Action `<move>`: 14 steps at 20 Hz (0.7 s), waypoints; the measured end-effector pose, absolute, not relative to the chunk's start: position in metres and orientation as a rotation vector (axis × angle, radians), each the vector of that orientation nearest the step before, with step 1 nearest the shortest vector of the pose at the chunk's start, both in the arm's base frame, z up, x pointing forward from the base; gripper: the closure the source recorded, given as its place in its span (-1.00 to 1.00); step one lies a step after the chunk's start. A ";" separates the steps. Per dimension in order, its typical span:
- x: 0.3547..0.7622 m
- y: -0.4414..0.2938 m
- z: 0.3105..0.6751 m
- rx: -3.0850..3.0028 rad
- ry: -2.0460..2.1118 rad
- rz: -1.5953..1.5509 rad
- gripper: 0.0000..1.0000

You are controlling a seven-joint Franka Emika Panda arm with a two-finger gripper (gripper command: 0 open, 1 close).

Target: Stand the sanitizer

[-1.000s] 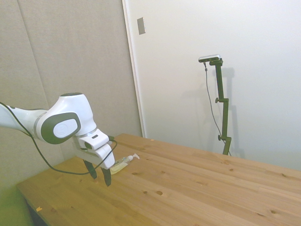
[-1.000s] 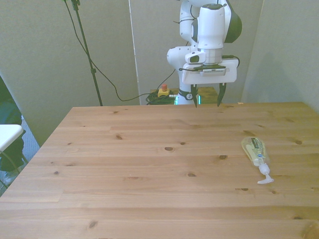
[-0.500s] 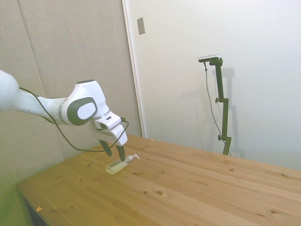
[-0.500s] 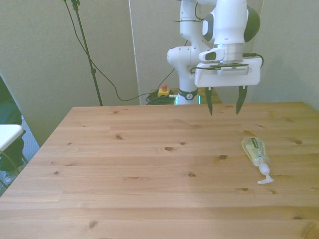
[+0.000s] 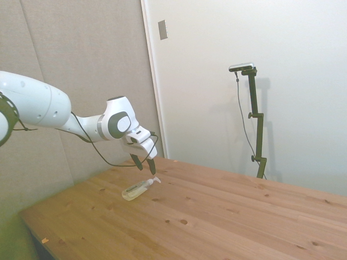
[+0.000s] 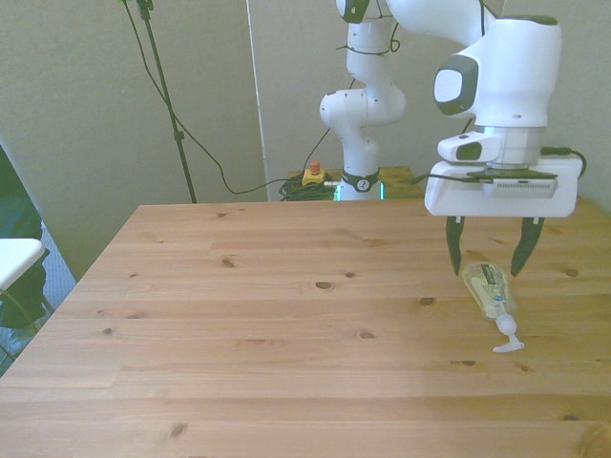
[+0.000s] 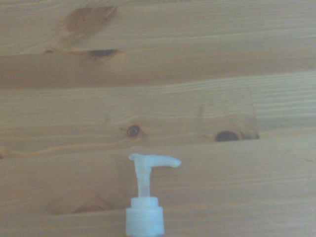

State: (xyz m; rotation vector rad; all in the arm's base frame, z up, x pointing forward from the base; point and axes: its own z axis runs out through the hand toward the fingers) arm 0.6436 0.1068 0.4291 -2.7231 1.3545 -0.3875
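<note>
One sanitizer [image 6: 489, 289] lies flat on the table [image 6: 286, 315], toward the front view's right, its clear body with pale yellowish liquid pointing away from the camera and its white pump top [image 6: 509, 340] nearest the camera. In the side view the same bottle [image 5: 136, 189] rests on its side with the pump spout aimed further along the boards. The wrist view shows only the white collar and spout [image 7: 148, 187] over bare knotty wood, so the camera looks down onto the pump end.

Above it hangs the end effector [image 6: 487, 260], fingers spread apart with nothing between them, over the bottle's pump end and, by the side view [image 5: 144, 164], not touching it.

The risks lie in the grasp and the tilt. A smooth, rounded bottle can squirt out sideways or roll if the fingers close off-centre or strike one flank first. Closing near the base end may leave too little leverage to swing it upright, and it may pivot in the grip. Its base looks narrow, so releasing it while tilted would likely topple it again. Descending too far would drive the fingertips into the wood.
</note>
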 end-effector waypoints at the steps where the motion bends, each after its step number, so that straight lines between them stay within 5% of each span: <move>1: 0.650 0.109 0.423 -2.728 1.360 -0.378 -1.00; 13: 0.687 0.131 0.364 -2.779 1.392 -0.327 -1.00; 14: 0.688 0.131 0.363 -2.783 1.394 -0.321 1.00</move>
